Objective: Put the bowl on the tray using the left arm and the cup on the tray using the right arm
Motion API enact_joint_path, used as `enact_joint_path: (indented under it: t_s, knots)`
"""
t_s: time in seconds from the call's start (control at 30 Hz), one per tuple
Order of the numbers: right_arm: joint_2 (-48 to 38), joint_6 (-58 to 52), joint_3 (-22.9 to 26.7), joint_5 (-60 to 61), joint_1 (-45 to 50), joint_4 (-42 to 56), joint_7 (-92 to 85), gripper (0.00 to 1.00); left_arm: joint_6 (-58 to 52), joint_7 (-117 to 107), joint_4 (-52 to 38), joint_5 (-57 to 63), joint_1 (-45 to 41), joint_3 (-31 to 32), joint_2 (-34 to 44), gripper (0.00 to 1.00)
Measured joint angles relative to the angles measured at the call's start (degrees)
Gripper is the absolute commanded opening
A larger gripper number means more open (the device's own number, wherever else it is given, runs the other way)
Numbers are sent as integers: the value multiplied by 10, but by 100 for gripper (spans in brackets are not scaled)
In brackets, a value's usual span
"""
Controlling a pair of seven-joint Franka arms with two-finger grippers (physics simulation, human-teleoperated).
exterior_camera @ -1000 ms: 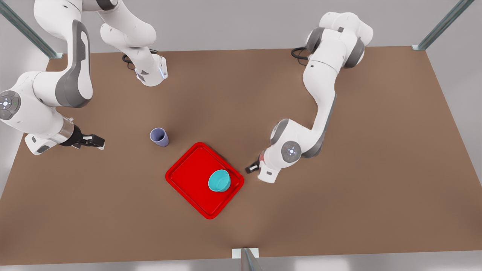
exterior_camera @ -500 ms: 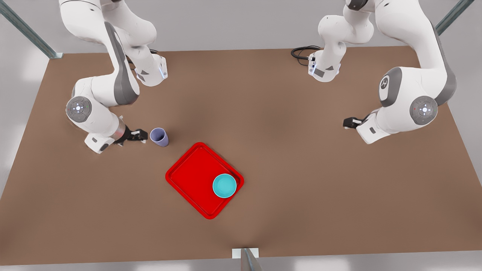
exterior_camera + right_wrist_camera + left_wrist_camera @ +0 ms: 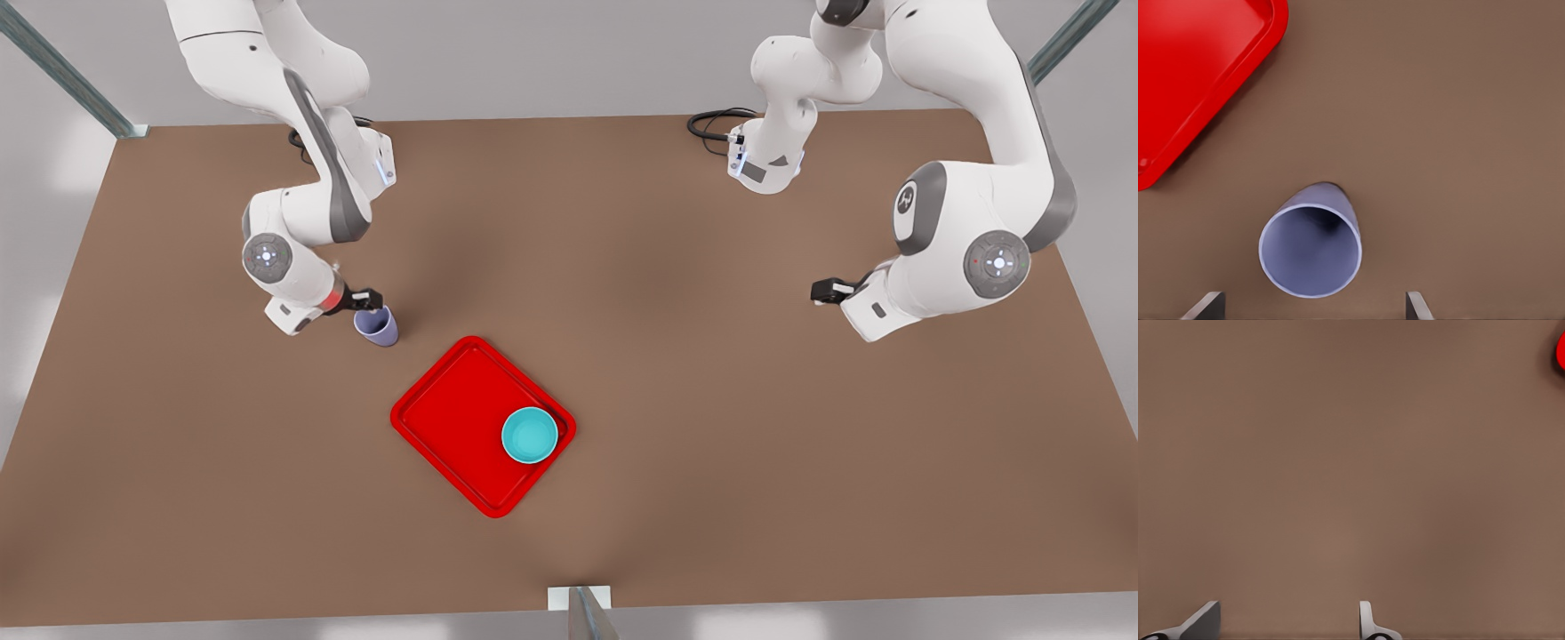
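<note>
Two grippers, both spread wide, neither holding anything. Right gripper [image 3: 367, 297] left of centre in the front view, right at the upper-left rim of the cup [image 3: 377, 324]; touching or not, impossible to tell from there. In the right wrist view, fingers [image 3: 1207, 307] set well apart, the cup's open mouth lying between them and no pad against its wall. Cup lavender, upright on the table [image 3: 676, 293], mouth up, near the tray's upper-left edge yet apart from it, with brown table between. Tray [image 3: 453, 418] bright red, turned cornerwise, just below centre of the front view. Bowl [image 3: 530, 436] teal, upright, seated inside the tray at its right-hand corner, close against the rim. Left gripper [image 3: 822, 290] far off at the front view's right, about mid-height, well apart from tray, bowl and cup, waiting over bare table. In the left wrist view, fingers [image 3: 1202, 621] parted, nothing between them but brown table; a sliver of the red tray also in sight. Black cable [image 3: 711, 124] coiled at the upper right of the front view, beside that arm's base.
</note>
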State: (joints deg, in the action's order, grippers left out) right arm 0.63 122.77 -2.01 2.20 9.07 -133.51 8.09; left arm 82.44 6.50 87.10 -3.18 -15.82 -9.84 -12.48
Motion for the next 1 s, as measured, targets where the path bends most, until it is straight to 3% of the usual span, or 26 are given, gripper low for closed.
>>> enact_joint_path:
  t_s: [0.27,0.33,0.4,0.83,0.87,1.0]
  knots:
    - [48,-5,-1,28,2,0,4,90,0,0,0,0,0,0,-2,100]
    - [57,-4,-1,28,-5,2,4,77,-1,0,0,0,0,0,-2,100]
    - [51,0,0,27,-3,-1,2,83,-1,0,0,0,0,0,-1,100]
    - [74,60,6,23,-24,-39,-4,83,-2,0,0,0,0,0,-2,100]
    - [75,59,5,23,-22,-39,-4,70,-2,0,0,0,0,0,-2,100]
    - [102,65,5,24,-20,-38,-4,71,-2,0,0,0,0,1,-1,100]
